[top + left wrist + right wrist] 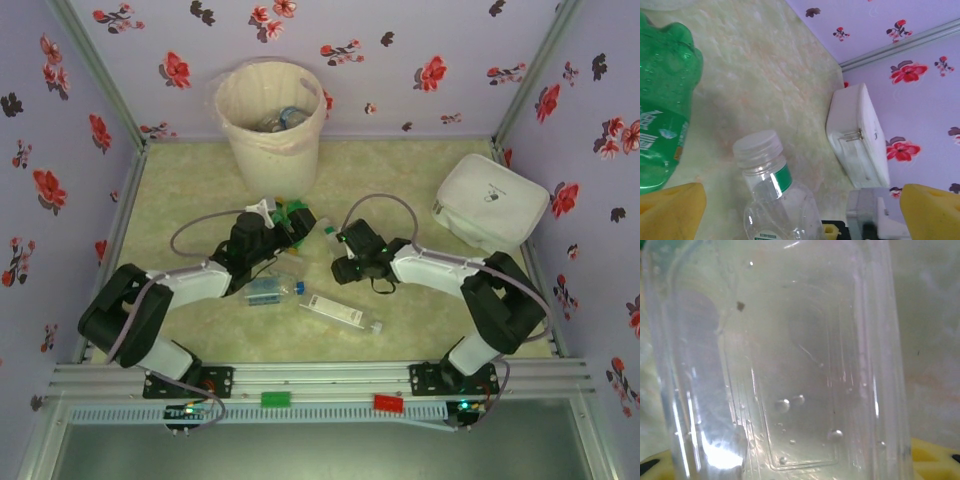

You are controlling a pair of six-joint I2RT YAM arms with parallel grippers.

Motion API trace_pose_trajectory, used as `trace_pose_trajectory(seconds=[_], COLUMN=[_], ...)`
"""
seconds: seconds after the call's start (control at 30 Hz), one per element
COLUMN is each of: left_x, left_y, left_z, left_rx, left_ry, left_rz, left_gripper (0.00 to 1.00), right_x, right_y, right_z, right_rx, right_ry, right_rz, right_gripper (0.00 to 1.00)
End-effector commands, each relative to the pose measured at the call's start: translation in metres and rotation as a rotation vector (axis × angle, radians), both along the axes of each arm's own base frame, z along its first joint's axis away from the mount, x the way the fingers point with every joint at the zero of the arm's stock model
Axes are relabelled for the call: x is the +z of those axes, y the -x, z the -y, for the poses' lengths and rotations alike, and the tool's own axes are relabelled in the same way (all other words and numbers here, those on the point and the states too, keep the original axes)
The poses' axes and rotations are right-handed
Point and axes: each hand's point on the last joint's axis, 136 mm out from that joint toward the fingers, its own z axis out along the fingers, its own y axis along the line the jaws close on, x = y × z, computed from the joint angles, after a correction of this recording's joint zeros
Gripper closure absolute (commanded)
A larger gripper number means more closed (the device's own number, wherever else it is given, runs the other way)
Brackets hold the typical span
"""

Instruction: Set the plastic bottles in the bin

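The bin [250, 140], a cream bucket with a pinkish liner, stands at the back with some bottles inside. My left gripper [290, 222] is open, its yellow fingers [670, 212] wide apart either side of a clear plastic bottle [775, 200] with a clear cap and a green neck band. A green bottle [662, 100] lies just to its left. My right gripper [338, 245] holds that clear bottle [785, 360] by its body, yellow pads [935, 460] against its sides. Two more clear bottles [272, 290] [340, 313] lie on the table nearer the arm bases.
A flat white rounded box [490, 200] sits at the right by the wall. The floral walls close in the table on three sides. The two grippers are close together at mid-table, about a hand's width apart.
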Motion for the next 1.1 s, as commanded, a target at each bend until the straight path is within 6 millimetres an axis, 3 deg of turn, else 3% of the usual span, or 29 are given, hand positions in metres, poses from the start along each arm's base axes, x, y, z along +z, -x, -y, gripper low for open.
trace_pose_trajectory(seconds=[0.0,0.27,0.53,0.87,0.97,1.07], left_x=[0.026,0.021,0.028,0.037,0.042,0.052], left_y=[0.001,0.006,0.006,0.006,0.007,0.004], left_z=[0.017,0.031,0.039,0.042,0.041,0.034], left_rx=[-0.037,-0.058,-0.076,-0.089,-0.093,-0.083], left_ry=[0.115,0.118,0.119,0.114,0.085,0.020], left_rz=[0.047,0.024,0.043,0.069,0.087,0.123], left_gripper=[0.00,0.00,0.00,0.30,0.39,0.46], right_x=[0.043,0.095,0.110,0.111,0.110,0.113], right_y=[-0.022,-0.026,-0.016,-0.014,-0.015,-0.015], right_z=[-0.017,-0.047,-0.068,-0.076,-0.076,-0.073], right_rx=[-0.032,0.032,0.108,0.124,0.118,0.112], right_ry=[-0.120,-0.352,-0.500,-0.565,-0.560,-0.543], right_rz=[0.124,0.221,0.210,0.205,0.204,0.204], right_gripper=[0.55,0.54,0.54,0.50,0.42,0.25])
